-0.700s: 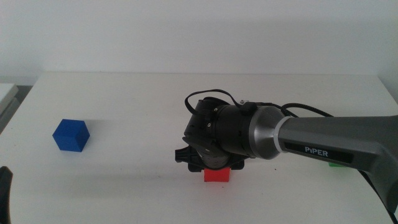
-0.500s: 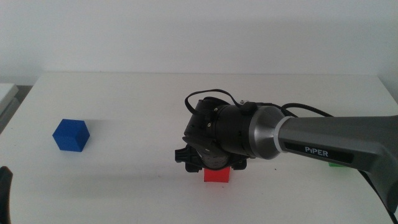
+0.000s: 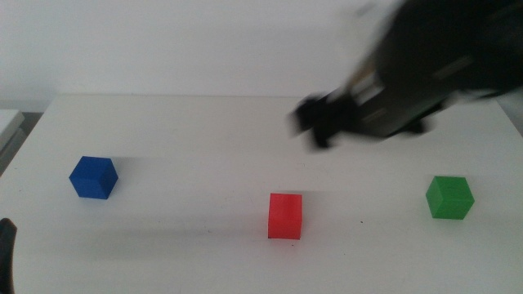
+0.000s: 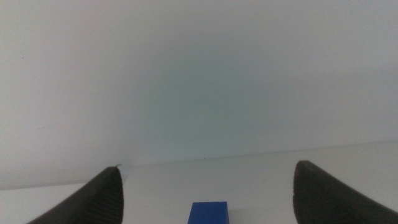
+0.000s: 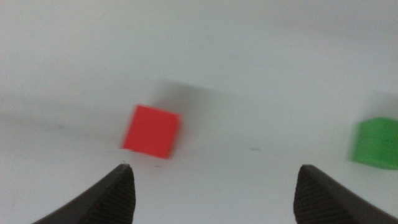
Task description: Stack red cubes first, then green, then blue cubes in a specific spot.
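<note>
The red cube (image 3: 285,216) stands alone on the white table at front centre; it also shows in the right wrist view (image 5: 151,130). The green cube (image 3: 449,197) sits to its right and shows in the right wrist view (image 5: 375,143). The blue cube (image 3: 93,176) sits at the left and shows in the left wrist view (image 4: 209,212). My right gripper (image 3: 315,126), blurred by motion, is raised above and behind the red cube; its jaws are partly open and empty (image 5: 211,193). My left gripper (image 4: 208,193) waits at the bottom left edge, open, facing the blue cube.
The white tabletop (image 3: 188,139) ends at a far edge against a pale wall. A tiny black mark (image 3: 363,220) lies between the red and green cubes. A pale object (image 3: 8,122) sits off the table's left edge.
My right gripper has let go of the red cube and swung up and back to the right. The red cube stays on the table and the green cube is now uncovered.
</note>
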